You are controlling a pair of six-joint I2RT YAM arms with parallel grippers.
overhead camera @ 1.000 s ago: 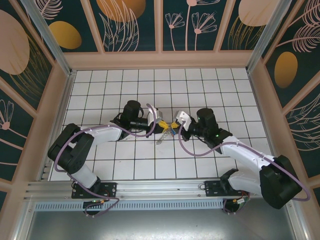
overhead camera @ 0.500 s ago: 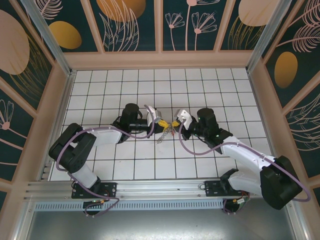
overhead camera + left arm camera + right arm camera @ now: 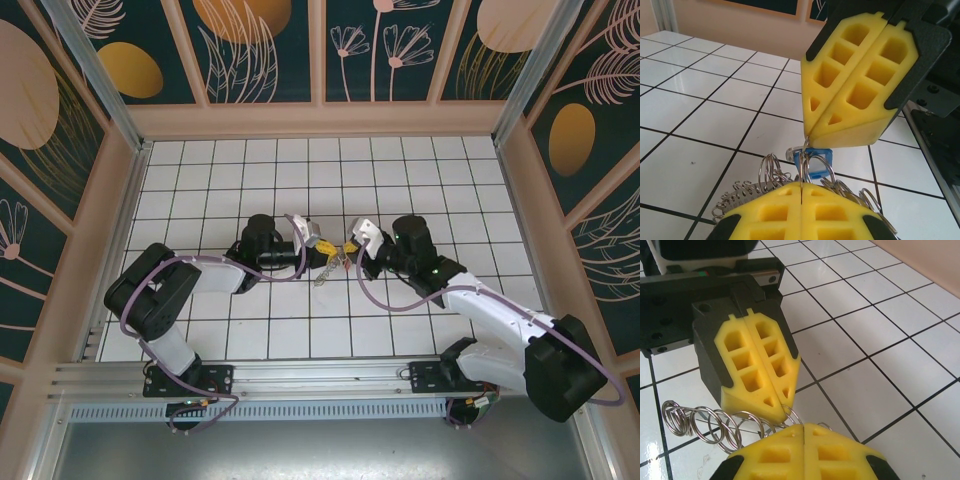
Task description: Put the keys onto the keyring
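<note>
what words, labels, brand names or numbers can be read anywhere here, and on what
No readable text in any view.
Blue key tag: blank on the side shown.
Yellow finger pads: moulded holes, no lettering.
The keyring: bare metal loops, no stamp visible.
Wall panels: plant patterns, no words.

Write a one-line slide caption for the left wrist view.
Both shut, left hand and right hand nearly touch tips, a blue tag and metal rings between them.

Robot test cell: white tiled floor (image 3: 300, 330), patterned panel walls (image 3: 260, 50).
</note>
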